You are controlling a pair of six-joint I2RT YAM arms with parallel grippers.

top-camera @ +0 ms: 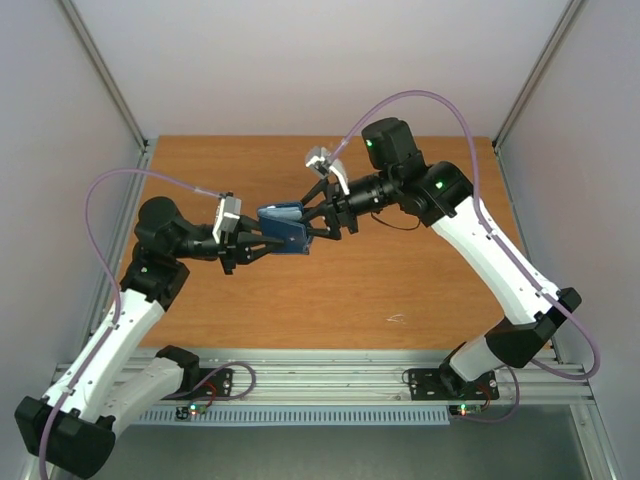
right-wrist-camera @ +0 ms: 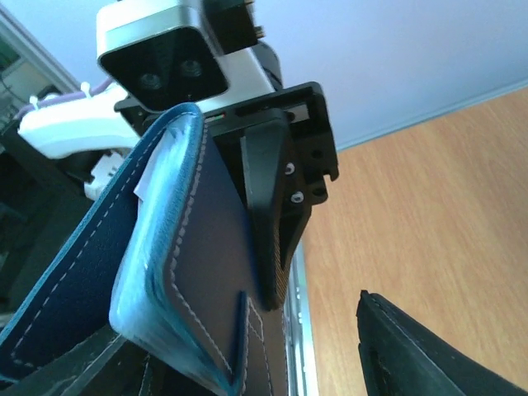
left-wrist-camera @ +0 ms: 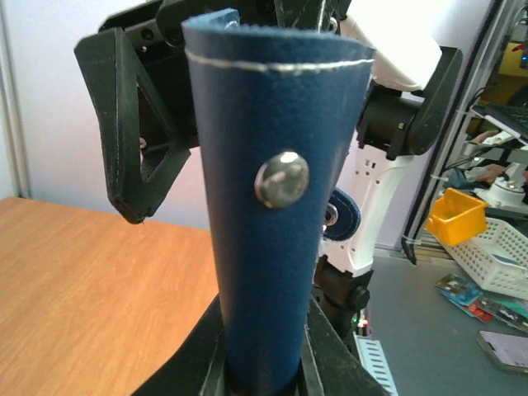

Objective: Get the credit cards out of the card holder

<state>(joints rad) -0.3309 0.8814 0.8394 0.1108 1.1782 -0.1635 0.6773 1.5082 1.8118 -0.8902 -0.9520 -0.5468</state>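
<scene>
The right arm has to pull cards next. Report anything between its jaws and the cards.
Only the card holder itself: its navy cover and pocket hide the cards, bar a pale blue edge that may be card or lining. The right gripper is at the holder in mid-air, jaws apart; nothing else visible intervenes.

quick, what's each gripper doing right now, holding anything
left gripper: jaws closed on the card holder, held up in the air.
right gripper: jaws open at the card holder's other end, a gap showing, not clamped.
</scene>
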